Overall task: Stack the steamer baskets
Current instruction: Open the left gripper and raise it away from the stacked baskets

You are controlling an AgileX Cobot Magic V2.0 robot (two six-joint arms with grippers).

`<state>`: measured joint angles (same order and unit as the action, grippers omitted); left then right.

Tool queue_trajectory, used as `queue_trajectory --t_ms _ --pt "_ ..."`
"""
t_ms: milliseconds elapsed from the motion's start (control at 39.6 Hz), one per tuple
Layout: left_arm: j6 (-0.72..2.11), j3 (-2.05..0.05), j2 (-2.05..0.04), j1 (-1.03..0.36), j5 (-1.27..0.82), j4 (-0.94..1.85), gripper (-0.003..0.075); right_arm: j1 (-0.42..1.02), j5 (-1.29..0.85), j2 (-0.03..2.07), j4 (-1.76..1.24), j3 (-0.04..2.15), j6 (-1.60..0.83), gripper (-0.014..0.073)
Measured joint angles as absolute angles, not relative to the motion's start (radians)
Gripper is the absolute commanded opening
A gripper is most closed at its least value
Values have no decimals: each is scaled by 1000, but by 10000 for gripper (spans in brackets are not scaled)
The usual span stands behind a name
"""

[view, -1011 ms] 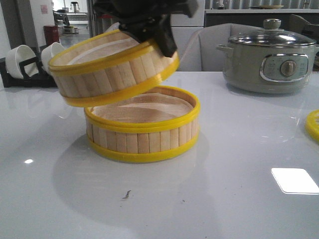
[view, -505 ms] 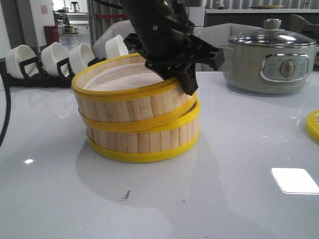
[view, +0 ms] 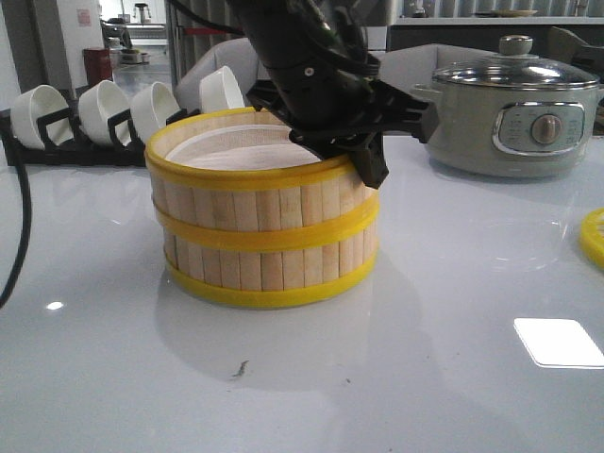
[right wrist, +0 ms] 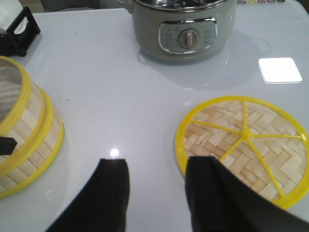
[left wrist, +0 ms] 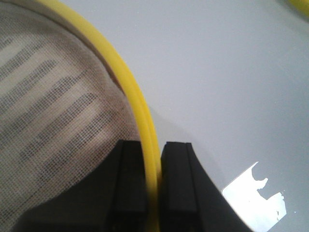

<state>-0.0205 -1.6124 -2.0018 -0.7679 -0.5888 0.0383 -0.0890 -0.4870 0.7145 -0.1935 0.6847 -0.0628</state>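
L gripper point(left wrist: 153, 183) astride top basket point(view: 255, 193) rim

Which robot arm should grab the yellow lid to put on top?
Probably the right. The right gripper is open and empty, with the woven lid lying just beside it. The left gripper is shut on the rim of the top steamer basket.
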Motion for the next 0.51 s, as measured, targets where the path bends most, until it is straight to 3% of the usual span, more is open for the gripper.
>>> queue_trajectory --t_ms 505 --pt "-23 -1618 -2008 -768 -585 45 87 -89 -494 715 -194 685 -63 394"
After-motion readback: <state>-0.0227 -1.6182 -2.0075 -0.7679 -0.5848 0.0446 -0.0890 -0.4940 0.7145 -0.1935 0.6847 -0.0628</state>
